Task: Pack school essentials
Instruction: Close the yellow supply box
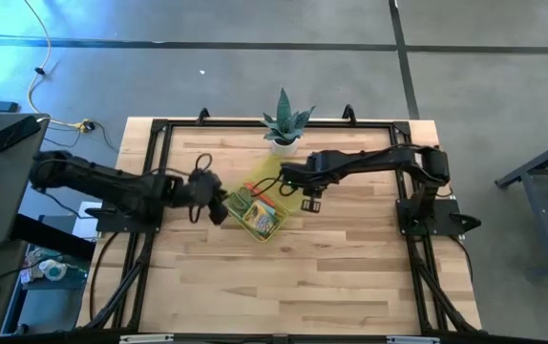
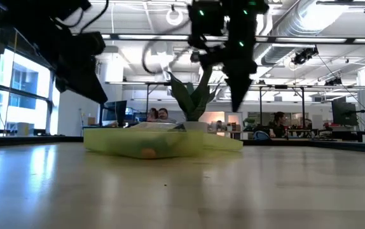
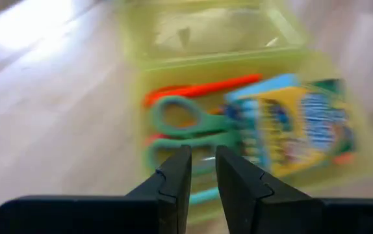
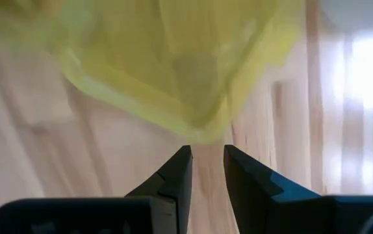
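A translucent yellow-green case (image 1: 260, 212) lies open at the table's middle, its lid (image 1: 272, 180) folded back toward the far edge. In the left wrist view it holds green-handled scissors (image 3: 180, 123), an orange marker (image 3: 206, 88), a yellow crayon box (image 3: 303, 127) and a light blue pad (image 3: 264, 88). My left gripper (image 1: 219, 208) hovers at the case's left end, its fingers (image 3: 173, 175) a narrow gap apart. My right gripper (image 1: 310, 203) hangs over the lid's right corner (image 4: 193, 123), also narrowly open. Both are above the table in the low view.
A spiky green plant in a white pot (image 1: 284, 124) stands at the far edge, just behind the lid. Bare wooden table (image 1: 284, 277) stretches toward the near edge. A black frame (image 1: 150, 191) runs around the table. People sit in the room beyond (image 2: 160, 116).
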Action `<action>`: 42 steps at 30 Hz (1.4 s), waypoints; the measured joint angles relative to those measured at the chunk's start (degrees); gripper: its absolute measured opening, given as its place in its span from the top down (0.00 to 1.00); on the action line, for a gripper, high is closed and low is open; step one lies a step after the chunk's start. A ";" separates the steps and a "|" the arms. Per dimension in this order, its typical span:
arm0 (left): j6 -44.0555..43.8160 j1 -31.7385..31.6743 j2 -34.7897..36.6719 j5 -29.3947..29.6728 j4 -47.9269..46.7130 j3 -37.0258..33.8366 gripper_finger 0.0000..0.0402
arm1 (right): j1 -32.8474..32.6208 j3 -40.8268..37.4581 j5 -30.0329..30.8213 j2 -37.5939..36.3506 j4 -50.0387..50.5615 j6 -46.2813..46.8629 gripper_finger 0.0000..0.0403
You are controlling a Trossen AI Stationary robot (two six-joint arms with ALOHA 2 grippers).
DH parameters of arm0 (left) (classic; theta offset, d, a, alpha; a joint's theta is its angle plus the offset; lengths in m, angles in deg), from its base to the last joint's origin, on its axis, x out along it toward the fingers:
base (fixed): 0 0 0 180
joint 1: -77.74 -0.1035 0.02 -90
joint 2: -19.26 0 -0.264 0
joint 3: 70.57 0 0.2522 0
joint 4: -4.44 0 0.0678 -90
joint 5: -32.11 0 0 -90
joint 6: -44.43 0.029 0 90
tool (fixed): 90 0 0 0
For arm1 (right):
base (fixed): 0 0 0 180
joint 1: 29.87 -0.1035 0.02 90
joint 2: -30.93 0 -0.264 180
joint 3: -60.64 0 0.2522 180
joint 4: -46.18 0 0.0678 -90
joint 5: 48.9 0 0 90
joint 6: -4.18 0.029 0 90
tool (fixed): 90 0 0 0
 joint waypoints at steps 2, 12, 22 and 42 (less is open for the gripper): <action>1.88 -4.28 0.07 -2.09 -0.94 0.00 0.85 | 1.53 -4.65 -0.10 -1.84 -2.47 0.97 0.80; 9.31 -22.03 -1.37 -16.39 -1.64 0.00 0.85 | 6.24 -17.26 -5.44 -9.69 -18.76 12.45 0.80; 14.32 -28.84 -6.52 -25.41 -1.08 0.00 0.85 | 7.88 -21.19 -6.00 -9.57 -28.83 16.21 0.77; 16.18 -29.71 -8.80 -31.31 -0.29 0.00 0.85 | 9.33 -21.19 -4.62 -1.99 -27.83 23.14 0.62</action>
